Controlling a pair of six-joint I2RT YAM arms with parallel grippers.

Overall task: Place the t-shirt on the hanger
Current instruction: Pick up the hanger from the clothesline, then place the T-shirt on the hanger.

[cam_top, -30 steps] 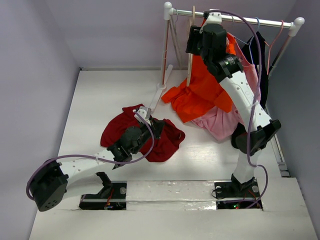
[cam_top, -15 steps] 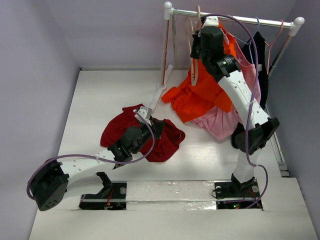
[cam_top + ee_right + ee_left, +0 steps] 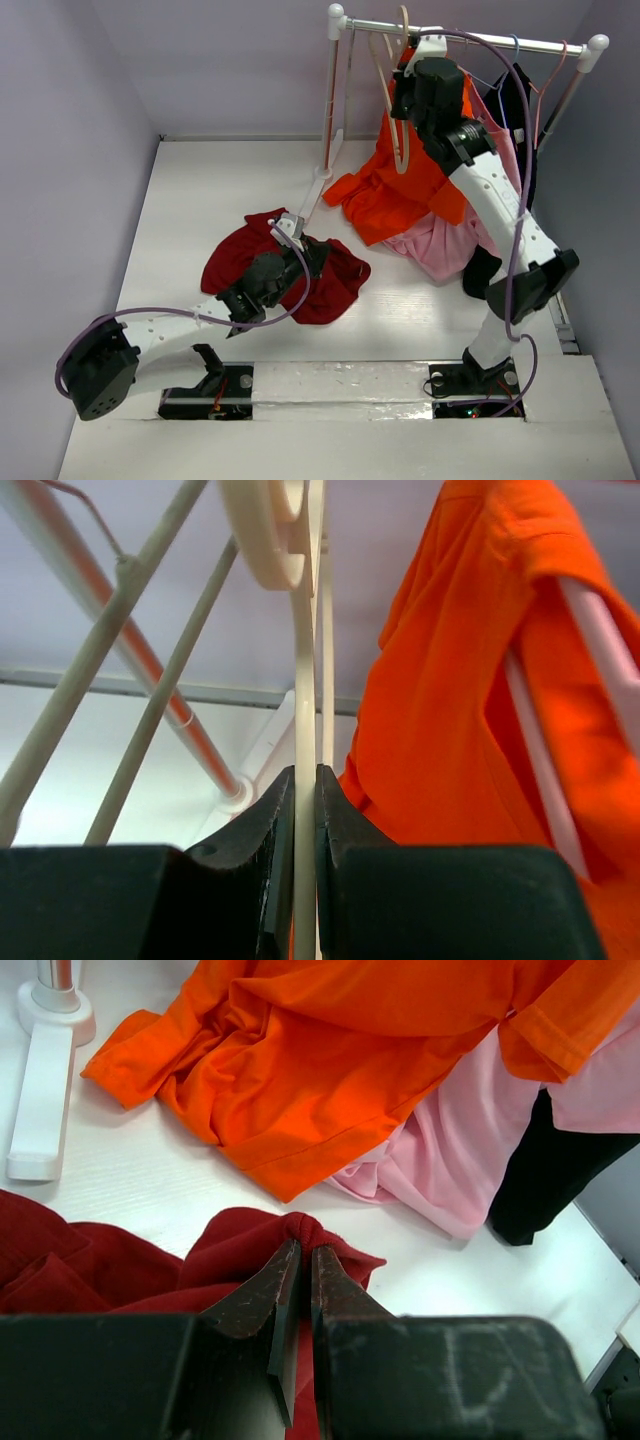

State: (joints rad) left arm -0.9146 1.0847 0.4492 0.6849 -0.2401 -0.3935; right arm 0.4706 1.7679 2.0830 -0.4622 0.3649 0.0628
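Left tool (image 3: 303, 1252): pinched shut on a fold of the plain maroon cloth t-shirt (image 3: 232, 268), which lies heaped on the white table (image 3: 200, 190).
Right tool (image 3: 305, 775): clamped on the cream plastic hanger (image 3: 303, 670), up by the metal rail (image 3: 480, 38).
Risks: the hook may snag the rail, the narrow pinch may slip, and the neighbouring bright orange shirt (image 3: 400, 195) may catch.

Left arm (image 3: 170, 328) sits low over the table, elbow swung out near-left, forearm running right and away, wrist nearly level. Left gripper (image 3: 299, 1252) is pinched on a raised fold of the dark red cloth t-shirt (image 3: 240, 1235), black fingers nearly touching. Right arm (image 3: 490, 195) is stretched up and away, elbow above its base, black wrist high. Right gripper (image 3: 305, 772) is clamped edge-on around the cream plastic hanger (image 3: 303, 680), fingers pointing nearly level.
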